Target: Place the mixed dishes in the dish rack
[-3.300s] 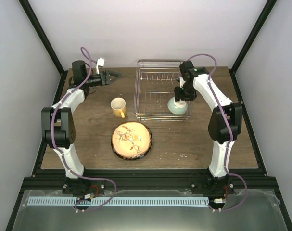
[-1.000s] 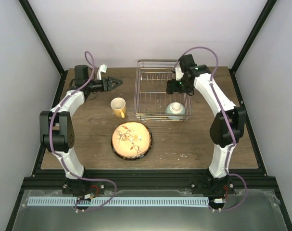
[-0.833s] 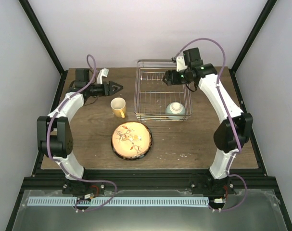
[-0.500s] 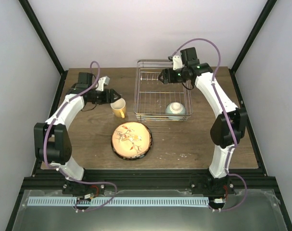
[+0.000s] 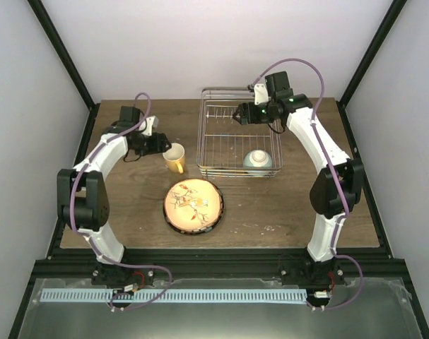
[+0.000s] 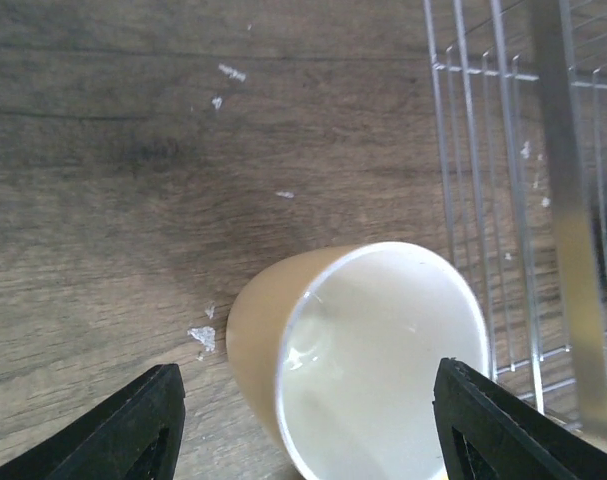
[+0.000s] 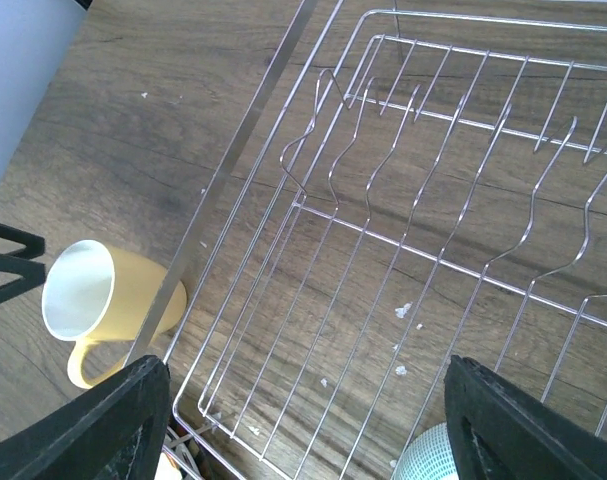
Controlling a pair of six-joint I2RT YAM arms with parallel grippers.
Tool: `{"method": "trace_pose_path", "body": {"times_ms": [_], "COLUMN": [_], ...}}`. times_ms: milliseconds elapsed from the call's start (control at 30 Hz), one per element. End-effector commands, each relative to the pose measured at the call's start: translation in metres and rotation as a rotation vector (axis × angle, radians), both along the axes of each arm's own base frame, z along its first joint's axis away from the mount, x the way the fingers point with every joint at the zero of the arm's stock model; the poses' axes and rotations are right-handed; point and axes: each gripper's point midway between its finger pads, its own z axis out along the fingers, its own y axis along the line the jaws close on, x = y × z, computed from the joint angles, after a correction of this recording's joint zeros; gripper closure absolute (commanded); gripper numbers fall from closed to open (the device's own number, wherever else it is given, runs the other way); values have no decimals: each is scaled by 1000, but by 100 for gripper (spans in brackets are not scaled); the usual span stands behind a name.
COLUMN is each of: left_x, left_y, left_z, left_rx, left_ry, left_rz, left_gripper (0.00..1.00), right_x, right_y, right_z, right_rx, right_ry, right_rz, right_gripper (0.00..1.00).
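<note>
The yellow mug (image 5: 174, 157) stands on the table left of the dish rack (image 5: 237, 106); it also shows in the left wrist view (image 6: 363, 360) and the right wrist view (image 7: 98, 295). My left gripper (image 5: 162, 143) is open just left of the mug, its fingertips (image 6: 133, 430) still short of it. The pale-teal bowl (image 5: 258, 160) sits in the rack's near right corner. My right gripper (image 5: 238, 113) is open and empty, above the rack's far part (image 7: 423, 230). The orange-cream floral plate (image 5: 193, 205), on a dark-rimmed plate, lies near the table's front.
The wire rack's left wall (image 6: 503, 200) stands close right of the mug. Small white specks lie on the wooden table (image 5: 129, 198). Black frame posts and pale walls enclose the table.
My left gripper has moved down towards the mug, still open. My right gripper let go of the bowl in the rack and rose to the rack's far side.
</note>
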Motion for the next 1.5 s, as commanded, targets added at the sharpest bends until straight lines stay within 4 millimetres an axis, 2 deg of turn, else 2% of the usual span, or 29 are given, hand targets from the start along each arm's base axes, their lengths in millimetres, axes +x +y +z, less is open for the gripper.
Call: {"method": "trace_pose_path", "body": {"times_ms": [0,100,200,233,333,400,700,900,967,1033,1067,1200,1367,1467], "left_x": [8,9,9,10,9,9,5,6,9,11,11,9,-1,-9], "left_y": [-2,-7,-11,-12,-15,-17,-21,-27,-28,-30,-30,-35,-48,-41], "left_z": [-14,-25,-28,-28,-31,-35,-45,-59,-60,-59,-58,-52,-32,-18], "left_rx": [3,14,12,9,0,-3,0,1,-4,-11,-15,-43,-171,-282], "left_ry": [34,59,60,58,62,76,110,118,112,107,102,84,26,-9], "left_rz": [7,-9,-13,-10,-14,-18,-31,-54,-54,-57,-61,-85,-150,-148], "left_gripper": [31,31,33,37,58,67,82,84,89,99,100,100,100,100], "right_x": [-8,-8,-9,-10,-10,-9,-9,-11,-13,-14,-14,-16,-19,-27], "right_y": [-1,-1,-1,1,2,2,-1,-5,-6,-7,-7,-6,1,12], "right_z": [22,22,22,22,18,14,11,7,7,5,5,2,0,-6], "right_rx": [13,18,23,28,34,31,12,-10,-11,-13,-12,-13,26,98], "right_ry": [-42,-34,-33,-31,-1,15,18,27,27,29,31,38,45,69], "right_rz": [-7,-12,-10,-3,-3,-6,-20,-33,-33,-35,-35,-28,6,46], "right_gripper": [24,24,24,24,24,24,24,24,24,24,24,24,24,24]}}
